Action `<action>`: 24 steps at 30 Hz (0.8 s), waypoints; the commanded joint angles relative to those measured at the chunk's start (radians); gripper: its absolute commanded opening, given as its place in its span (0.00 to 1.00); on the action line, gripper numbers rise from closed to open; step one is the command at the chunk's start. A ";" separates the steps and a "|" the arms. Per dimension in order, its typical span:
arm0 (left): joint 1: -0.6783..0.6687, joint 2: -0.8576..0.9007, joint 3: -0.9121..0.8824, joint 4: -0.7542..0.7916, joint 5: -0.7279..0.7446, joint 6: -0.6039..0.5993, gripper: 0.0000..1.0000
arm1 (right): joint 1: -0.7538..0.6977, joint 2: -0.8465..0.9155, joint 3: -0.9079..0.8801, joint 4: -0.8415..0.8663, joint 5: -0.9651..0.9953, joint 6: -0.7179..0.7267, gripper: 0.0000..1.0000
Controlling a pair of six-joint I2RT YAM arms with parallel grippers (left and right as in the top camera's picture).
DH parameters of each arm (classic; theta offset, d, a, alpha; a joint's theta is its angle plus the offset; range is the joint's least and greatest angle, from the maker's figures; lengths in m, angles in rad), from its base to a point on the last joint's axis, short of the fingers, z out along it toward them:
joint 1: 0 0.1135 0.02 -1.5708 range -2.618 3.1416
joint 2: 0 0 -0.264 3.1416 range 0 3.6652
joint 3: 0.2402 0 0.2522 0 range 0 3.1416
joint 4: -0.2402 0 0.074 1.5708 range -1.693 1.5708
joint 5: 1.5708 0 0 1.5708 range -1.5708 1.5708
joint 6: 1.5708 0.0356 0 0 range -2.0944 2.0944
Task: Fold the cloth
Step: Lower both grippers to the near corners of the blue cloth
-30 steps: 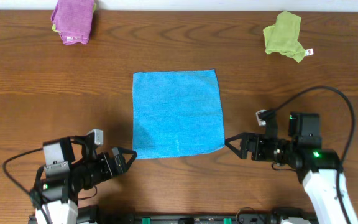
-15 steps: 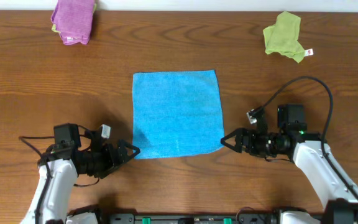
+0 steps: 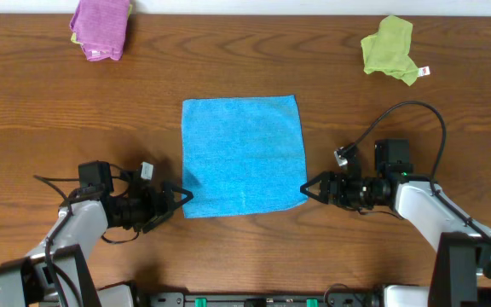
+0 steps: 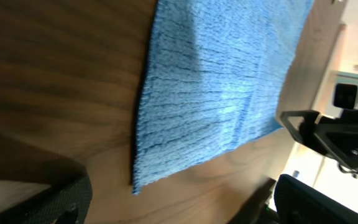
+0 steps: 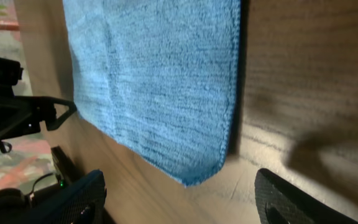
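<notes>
Bright sky-blue square microfibre cloth [image 3: 244, 155] judged soft, limp, light. Corners just ahead of left gripper [image 3: 179, 205] and right gripper [image 3: 308, 190] to be pinched. Both spread, empty.

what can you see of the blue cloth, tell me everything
The cloth is a plain sky-blue square of fuzzy microfibre with a stitched hem, spread flat and unfolded on the wooden table, its edges roughly parallel to the table's. The left end effector and right end effector sit open beside its two near corners, neither gripping it.
</notes>
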 commanded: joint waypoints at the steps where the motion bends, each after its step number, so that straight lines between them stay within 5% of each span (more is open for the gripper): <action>1: 0.000 0.047 -0.011 0.002 -0.014 -0.005 0.96 | -0.008 0.008 -0.004 0.023 -0.027 0.029 0.77; 20: -0.039 0.068 -0.148 0.133 -0.014 -0.076 1.00 | 0.008 0.132 -0.013 0.063 -0.050 0.036 0.69; 24: -0.039 0.068 -0.156 0.136 -0.044 -0.075 0.91 | 0.032 0.146 -0.013 0.074 -0.066 0.050 0.65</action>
